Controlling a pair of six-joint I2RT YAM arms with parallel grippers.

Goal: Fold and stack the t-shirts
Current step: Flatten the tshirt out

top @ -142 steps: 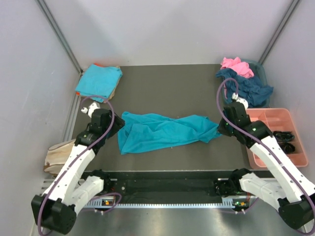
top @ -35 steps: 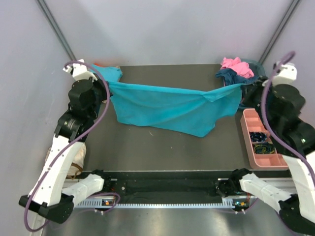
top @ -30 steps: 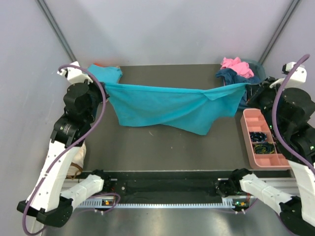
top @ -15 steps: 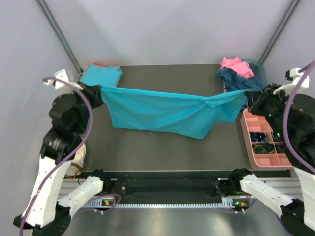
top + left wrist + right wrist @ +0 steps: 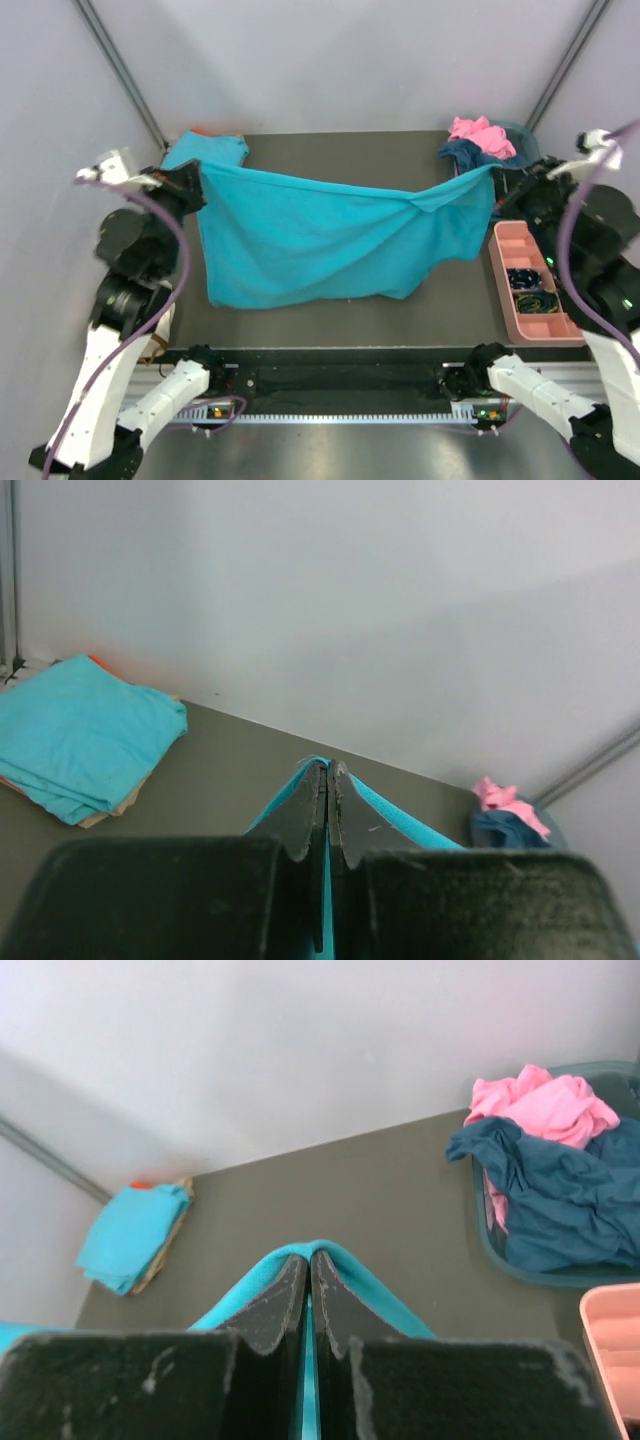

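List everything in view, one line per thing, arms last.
spread teal t-shirt: 1, turquoise, held up by two corners over mid-table
folded stack: 1, teal on top with beige and orange edges beneath, far left corner
pink shirt: 1, pink, crumpled in the bin
navy shirt: 1, dark blue, crumpled in the bin under the pink one
bin: 1, dark green, far right corner
pink tray: 1, pink, right edge
small dark items: several, black, in tray compartments
table: 1, dark grey
left gripper: 1, black, shut on shirt corner
right gripper: 1, black, shut on the other corner
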